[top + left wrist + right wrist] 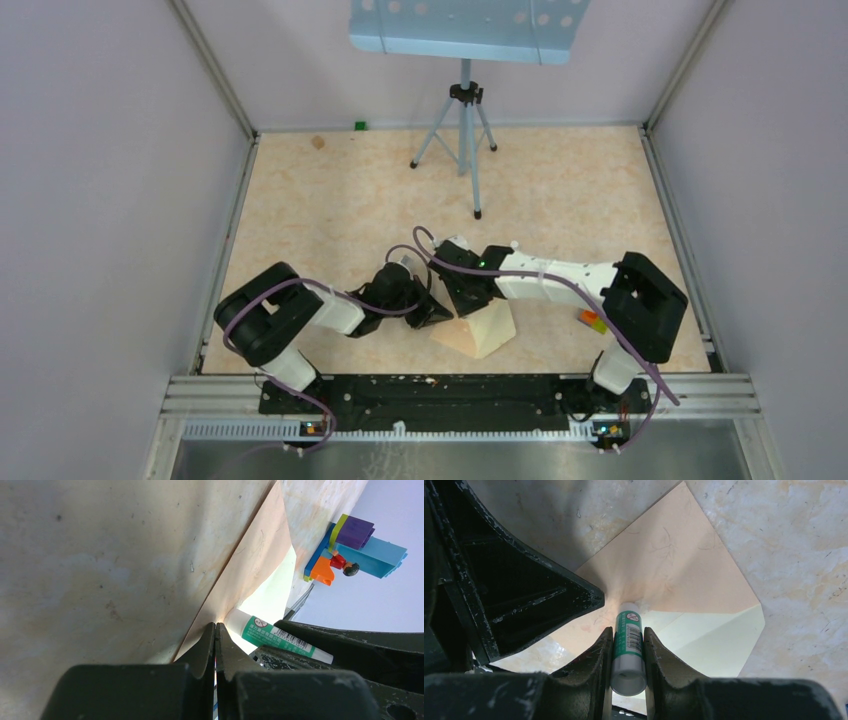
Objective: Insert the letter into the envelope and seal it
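The strip of the envelope (664,565) under the closed fingers of the left gripper (215,630) is hidden by them. Beyond those fingertips, much of the letter (716,642) is covered by the envelope's flap, and its near edge is lost behind the right gripper (628,630). The sides of the glue stick (628,675) clamped there are covered by the fingers, and the print on its label is too small to be read. To the right of the left gripper, a figure on the toy bricks (350,545) can be made out. In the top view, both sets of fingertips are masked by the wrists, and the bricks are half hidden beside the right arm.
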`<control>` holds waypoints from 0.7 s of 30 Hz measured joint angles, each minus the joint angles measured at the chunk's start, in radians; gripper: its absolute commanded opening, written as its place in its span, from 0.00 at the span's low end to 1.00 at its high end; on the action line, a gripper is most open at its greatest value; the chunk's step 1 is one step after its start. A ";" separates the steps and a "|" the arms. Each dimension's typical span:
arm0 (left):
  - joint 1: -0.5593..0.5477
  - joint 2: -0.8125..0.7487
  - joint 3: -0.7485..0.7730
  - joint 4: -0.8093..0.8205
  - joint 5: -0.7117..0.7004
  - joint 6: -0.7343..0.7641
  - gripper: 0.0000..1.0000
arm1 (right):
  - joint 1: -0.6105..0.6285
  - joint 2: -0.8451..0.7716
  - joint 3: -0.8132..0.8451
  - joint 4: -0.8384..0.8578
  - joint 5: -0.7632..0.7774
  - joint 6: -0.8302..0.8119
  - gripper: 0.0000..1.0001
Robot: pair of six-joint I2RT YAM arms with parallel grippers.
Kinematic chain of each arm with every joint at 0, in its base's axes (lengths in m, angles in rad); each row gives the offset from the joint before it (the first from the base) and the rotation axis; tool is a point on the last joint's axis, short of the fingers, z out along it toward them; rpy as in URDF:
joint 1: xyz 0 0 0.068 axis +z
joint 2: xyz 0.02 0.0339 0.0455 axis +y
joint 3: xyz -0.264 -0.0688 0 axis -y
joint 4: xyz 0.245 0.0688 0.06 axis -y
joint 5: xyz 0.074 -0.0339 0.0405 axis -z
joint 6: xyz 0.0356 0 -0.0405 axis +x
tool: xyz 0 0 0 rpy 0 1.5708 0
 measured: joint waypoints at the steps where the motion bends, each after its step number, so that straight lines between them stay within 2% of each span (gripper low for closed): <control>1: 0.000 0.000 0.000 0.000 0.000 0.000 0.00 | 0.002 0.000 0.000 0.000 0.000 0.000 0.00; 11: 0.000 -0.086 -0.006 -0.117 -0.019 0.062 0.00 | 0.006 -0.011 -0.015 0.009 -0.011 0.007 0.00; 21: 0.000 -0.040 -0.006 -0.053 0.031 0.056 0.00 | 0.017 -0.013 -0.020 0.013 -0.017 0.014 0.00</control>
